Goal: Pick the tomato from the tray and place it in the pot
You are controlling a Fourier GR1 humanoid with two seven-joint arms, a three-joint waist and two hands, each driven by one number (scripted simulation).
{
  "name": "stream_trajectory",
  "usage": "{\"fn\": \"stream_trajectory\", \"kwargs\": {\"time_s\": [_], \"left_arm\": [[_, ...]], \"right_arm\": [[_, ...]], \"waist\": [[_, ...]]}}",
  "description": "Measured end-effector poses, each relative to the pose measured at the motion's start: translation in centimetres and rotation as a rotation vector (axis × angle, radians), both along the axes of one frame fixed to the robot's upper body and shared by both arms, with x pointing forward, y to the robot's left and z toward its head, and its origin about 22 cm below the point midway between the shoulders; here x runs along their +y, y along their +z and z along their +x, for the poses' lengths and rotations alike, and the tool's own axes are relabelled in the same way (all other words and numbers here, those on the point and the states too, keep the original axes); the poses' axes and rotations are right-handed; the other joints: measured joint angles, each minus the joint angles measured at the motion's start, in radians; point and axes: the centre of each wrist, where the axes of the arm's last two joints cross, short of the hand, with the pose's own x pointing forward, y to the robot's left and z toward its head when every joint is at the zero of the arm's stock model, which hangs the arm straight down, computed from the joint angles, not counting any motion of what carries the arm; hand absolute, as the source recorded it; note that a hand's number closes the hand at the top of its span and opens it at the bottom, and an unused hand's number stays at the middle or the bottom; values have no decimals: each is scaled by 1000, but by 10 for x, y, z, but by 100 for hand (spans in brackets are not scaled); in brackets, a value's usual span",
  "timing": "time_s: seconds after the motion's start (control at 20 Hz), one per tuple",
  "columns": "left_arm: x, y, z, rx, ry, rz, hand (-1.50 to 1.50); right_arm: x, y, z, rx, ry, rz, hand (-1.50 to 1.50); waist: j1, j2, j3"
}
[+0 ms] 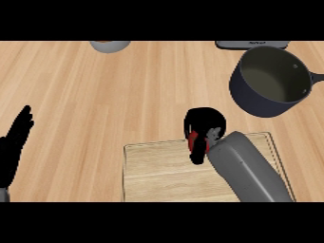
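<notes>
Your right hand (205, 127) is curled round the tomato (193, 139) at the tray's (157, 171) far edge, so only a red sliver shows. Lift it straight up before you swing toward the pot (270, 80) at the desk's (122, 95) far right corner, and clear the rim. The forearm slants in from the lower right. Your left hand (6, 147) rests open at the left edge.
</notes>
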Motion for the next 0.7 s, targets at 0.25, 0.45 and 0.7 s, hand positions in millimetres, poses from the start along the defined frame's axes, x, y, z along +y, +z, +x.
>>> {"fn": "stream_trajectory", "kwargs": {"time_s": [0.25, 0.45, 0.7], "left_arm": [[3, -6, 5, 10, 14, -6, 0], [4, -10, -3, 11, 25, -7, 0], [6, -9, 0, 10, 40, -6, 0]], "right_arm": [[-28, 2, -24, -44, 103, 54, 150], [-71, 8, -55, -127, 238, 130, 150], [-115, 28, -85, -330, 296, 153, 150]], "waist": [[-14, -2, 1], [-28, -7, 2], [-34, -6, 2]]}}
